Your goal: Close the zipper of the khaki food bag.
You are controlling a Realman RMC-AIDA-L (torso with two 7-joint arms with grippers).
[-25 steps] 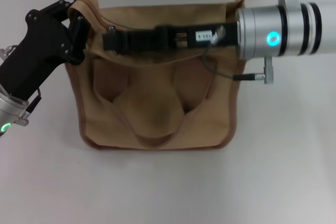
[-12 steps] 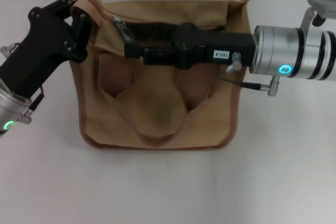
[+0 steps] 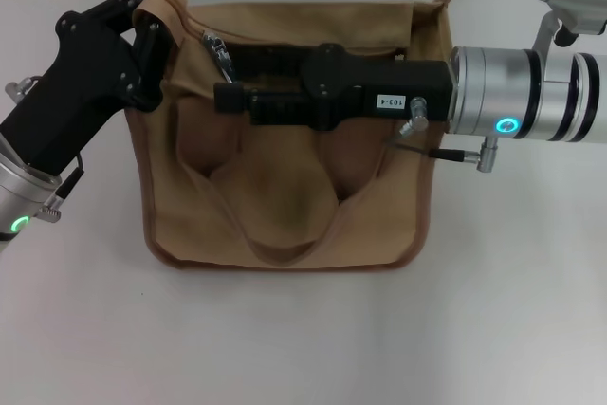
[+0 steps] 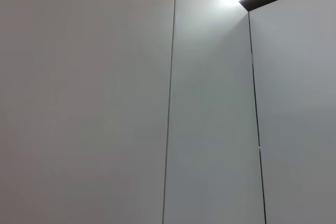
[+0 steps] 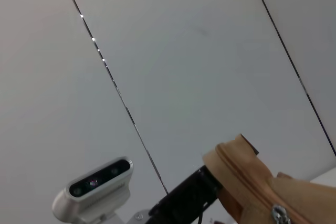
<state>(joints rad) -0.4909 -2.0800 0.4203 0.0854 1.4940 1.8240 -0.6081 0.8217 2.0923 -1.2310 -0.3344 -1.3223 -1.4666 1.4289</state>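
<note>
khaki food bag (image 3: 285,139) lies flat on the white counter (image 3: 512,310), handles toward the robot, top edge toward the wall. left gripper (image 3: 152,30) at the bag's upper left corner, pinching a raised fold of the tan fabric there. right gripper (image 3: 228,82) reaches across the bag's top from the right, fingers lying along the zipper (image 3: 313,40) line; tips sit just beside the silver pull tab (image 3: 217,49), but can't tell if they actually grip it, probably not closed on it. the pull tab sits near the left end of the bag's top.

left wrist view shows only wall panels and a ceiling light strip, no bag. right wrist view catches the held-up bag corner (image 5: 252,182) with zipper seam and the pull tab (image 5: 279,214), plus the left arm's black body (image 5: 184,198) and a grey camera unit (image 5: 94,192), which the head view does not show.
</note>
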